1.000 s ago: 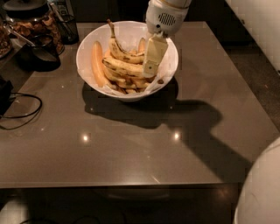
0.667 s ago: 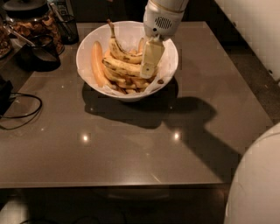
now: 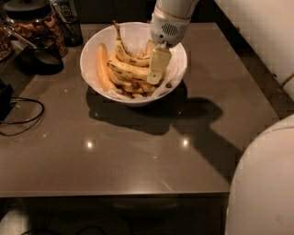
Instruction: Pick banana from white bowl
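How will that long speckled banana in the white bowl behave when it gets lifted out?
The banana is brown-speckled, so probably ripe, soft and easily bruised. It lies among other bananas in the white bowl, so lifting may drag neighbours along. The hand sits over the pile's right side; an off-centre hold might let it tilt.

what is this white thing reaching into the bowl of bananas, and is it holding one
That is a robot's arm, ending in a gripper, which serves as its hand. The single camera looks down on a brown table; where it is mounted is not known. The gripper is down in the white bowl, over the long speckled banana it should pick. Next to it lie a curvier banana with a dark stem and a smooth pale-orange fruit. Whether it grips anything, I cannot tell. A jar and a cable sit at the left.
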Motion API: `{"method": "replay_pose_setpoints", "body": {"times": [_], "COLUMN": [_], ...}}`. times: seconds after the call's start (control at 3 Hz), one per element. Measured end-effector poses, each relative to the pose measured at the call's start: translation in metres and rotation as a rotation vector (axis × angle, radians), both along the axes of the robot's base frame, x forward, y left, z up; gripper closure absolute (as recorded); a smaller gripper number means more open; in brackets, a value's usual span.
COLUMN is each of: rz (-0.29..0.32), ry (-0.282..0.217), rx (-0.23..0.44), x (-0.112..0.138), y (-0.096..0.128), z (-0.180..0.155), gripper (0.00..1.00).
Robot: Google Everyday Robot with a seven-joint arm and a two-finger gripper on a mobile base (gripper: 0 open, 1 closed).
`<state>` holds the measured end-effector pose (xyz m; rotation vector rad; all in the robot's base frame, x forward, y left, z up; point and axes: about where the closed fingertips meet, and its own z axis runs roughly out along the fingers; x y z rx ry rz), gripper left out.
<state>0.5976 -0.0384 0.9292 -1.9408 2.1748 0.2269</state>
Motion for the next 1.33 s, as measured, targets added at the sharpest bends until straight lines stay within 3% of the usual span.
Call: {"method": "replay_pose_setpoints", "body": {"times": [1.0,1.33], "rz": [-0.008,0.001], "ry": [0.034,0.023], "rx": [-0.016,-0.024], "x": [0.005,0.0], "y": [-0.001,-0.001], "z": [-0.02,-0.029], "gripper": [0.45,0.64]}}
